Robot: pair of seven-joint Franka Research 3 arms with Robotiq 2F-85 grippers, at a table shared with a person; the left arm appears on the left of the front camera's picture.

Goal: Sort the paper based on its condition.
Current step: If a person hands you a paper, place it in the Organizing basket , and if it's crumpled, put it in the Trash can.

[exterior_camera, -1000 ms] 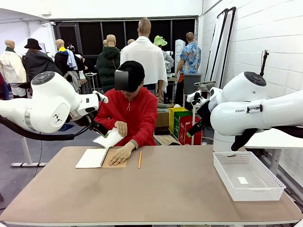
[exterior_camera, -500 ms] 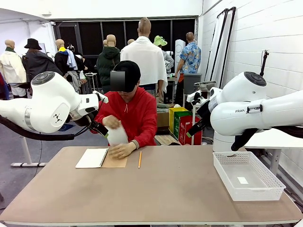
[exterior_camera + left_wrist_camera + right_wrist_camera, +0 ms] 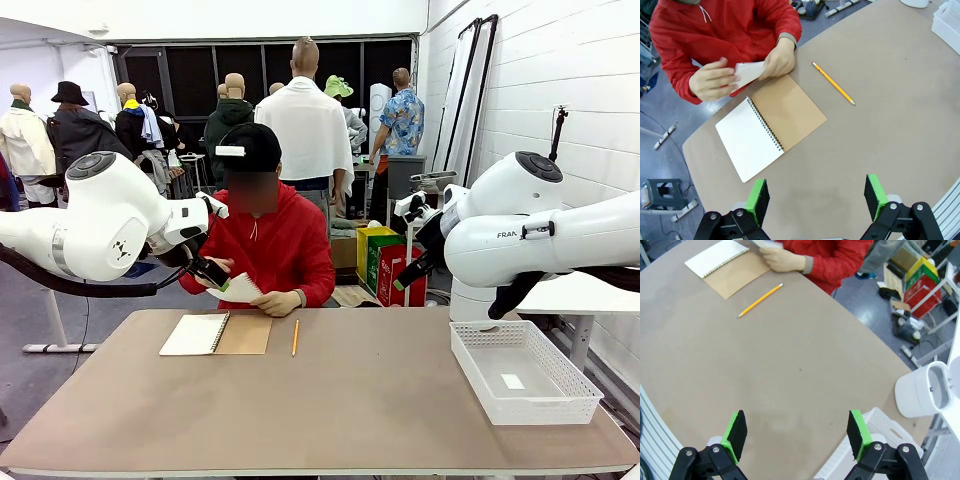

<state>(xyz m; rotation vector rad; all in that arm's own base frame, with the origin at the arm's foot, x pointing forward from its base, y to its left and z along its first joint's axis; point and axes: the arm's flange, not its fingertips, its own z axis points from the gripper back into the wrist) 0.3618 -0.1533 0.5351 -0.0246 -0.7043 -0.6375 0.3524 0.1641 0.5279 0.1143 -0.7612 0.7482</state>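
Paper (image 3: 749, 71): one white sheet is held off the table between the person's two hands, one hand (image 3: 778, 59) and the other hand (image 3: 710, 82), just beyond the far edge of the spiral notebook (image 3: 769, 127). The sheet appears bent or folded between the hands. Its condition cannot be judged.

The notebook is laid open on the table, white page up, with the kraft cover spread flat beside the page. A pencil (image 3: 834, 83) is lying near the notebook on the cover side, not touching it. A white basket (image 3: 535, 408) is set well apart from the notebook, on the robot's right. A small white patch is seen on the basket's floor, but what it is cannot be told.

Left gripper (image 3: 816, 195): released, jaws wide, nothing between the pads. It is held high above the table on the robot's side of the notebook.

Right gripper (image 3: 796, 432): released and empty, held over bare table well apart from the notebook, toward the basket.

Progress (judged): sorting is not yet begun. No sheet is seen laid out or taken by either gripper. Handover, assessment and placement are all left to do.
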